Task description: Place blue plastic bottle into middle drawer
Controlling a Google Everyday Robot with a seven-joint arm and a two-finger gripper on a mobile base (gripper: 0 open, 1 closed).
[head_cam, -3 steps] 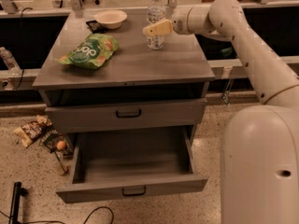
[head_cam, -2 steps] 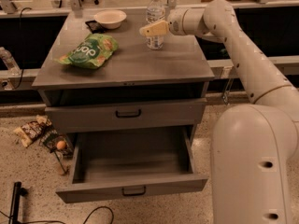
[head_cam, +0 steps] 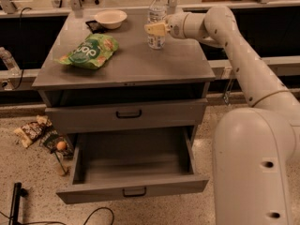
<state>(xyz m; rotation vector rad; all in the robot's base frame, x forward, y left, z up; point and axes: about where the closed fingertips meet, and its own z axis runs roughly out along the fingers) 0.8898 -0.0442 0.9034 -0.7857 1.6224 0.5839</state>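
Observation:
The blue plastic bottle (head_cam: 156,14), clear with a white cap and a pale label, stands upright at the back right of the grey cabinet's top (head_cam: 140,64). My gripper (head_cam: 155,29) reaches in from the right and sits right at the bottle's middle, overlapping its label. The middle drawer (head_cam: 93,194), the cabinet's lowest one, is pulled out towards me; its inside is bare grey, and a small black bar handle (head_cam: 134,191) is on its front.
A green chip bag (head_cam: 91,50) lies on the cabinet's left side, with a white bowl (head_cam: 111,18) behind it. The drawer above (head_cam: 126,114) is closed. Snack wrappers (head_cam: 30,132) and a small orange object (head_cam: 61,146) lie on the floor at the left. My large white arm (head_cam: 253,163) fills the right side.
My gripper has shifted slightly left, further across the bottle. The bottle, the drawers and the other objects have not moved.

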